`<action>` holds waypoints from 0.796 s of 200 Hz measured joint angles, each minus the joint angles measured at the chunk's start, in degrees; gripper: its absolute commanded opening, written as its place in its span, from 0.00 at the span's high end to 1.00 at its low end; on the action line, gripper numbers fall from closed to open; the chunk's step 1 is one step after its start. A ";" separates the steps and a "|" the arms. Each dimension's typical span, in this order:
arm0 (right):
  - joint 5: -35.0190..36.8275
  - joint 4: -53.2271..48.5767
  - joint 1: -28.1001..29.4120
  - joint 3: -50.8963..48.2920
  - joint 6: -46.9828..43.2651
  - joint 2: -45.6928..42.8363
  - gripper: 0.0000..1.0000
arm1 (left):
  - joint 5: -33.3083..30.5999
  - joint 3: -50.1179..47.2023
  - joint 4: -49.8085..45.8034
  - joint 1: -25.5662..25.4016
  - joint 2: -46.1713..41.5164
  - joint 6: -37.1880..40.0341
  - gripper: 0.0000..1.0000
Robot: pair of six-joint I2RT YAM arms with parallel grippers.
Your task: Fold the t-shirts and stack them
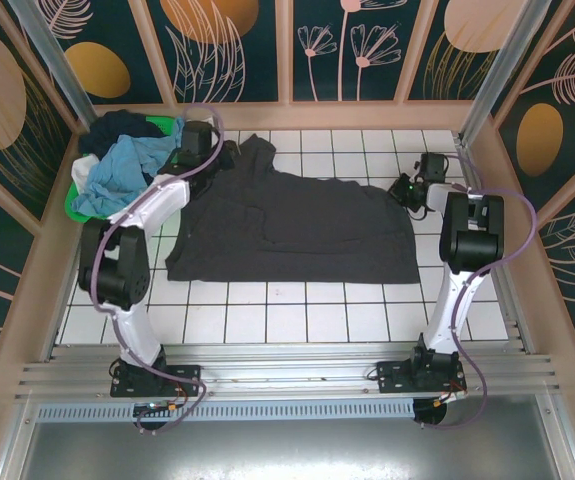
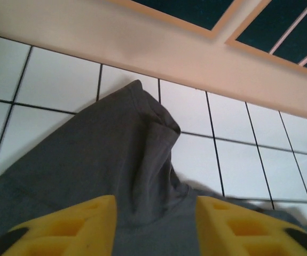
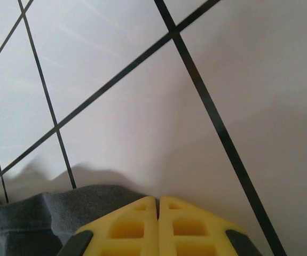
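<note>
One large charcoal-grey cotton t-shirt [image 1: 297, 230] lies spread over the white tiled tabletop [image 1: 267, 310], mostly flat. A sleeve or shoulder bunches up at its far left corner. Three more soft shirts are heaped in the bright green plastic basket [image 1: 71, 205] at the far left: a light blue shirt [image 1: 122, 170], a dark navy shirt [image 1: 132, 128] and a white shirt [image 1: 85, 172].

The left fingers [image 2: 73, 229] stand well apart over that far left corner, with a raised ridge of grey cloth running up between them, and they have hold of nothing. The right fingers [image 3: 129, 226] are pressed fully together at the shirt's right edge. The cloth reaches up to them from the side, but it cannot be told whether any hem is pinched.

The shirt looks light, limp and easily creased. It will likely sag and drag rather than slide as one piece, so lifting from a single point would probably crumple it. Thicker seams, such as the shoulder ridge on the left and the hem or side seam on the right, look like the surest places to take hold, one on each side, so the fold stays even.
</note>
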 measured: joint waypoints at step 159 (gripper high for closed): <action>0.63 -1.49 3.56 -3.41 -0.26 -7.34 1.00 | -7.52 50.21 -10.45 -0.50 42.27 -2.67 0.14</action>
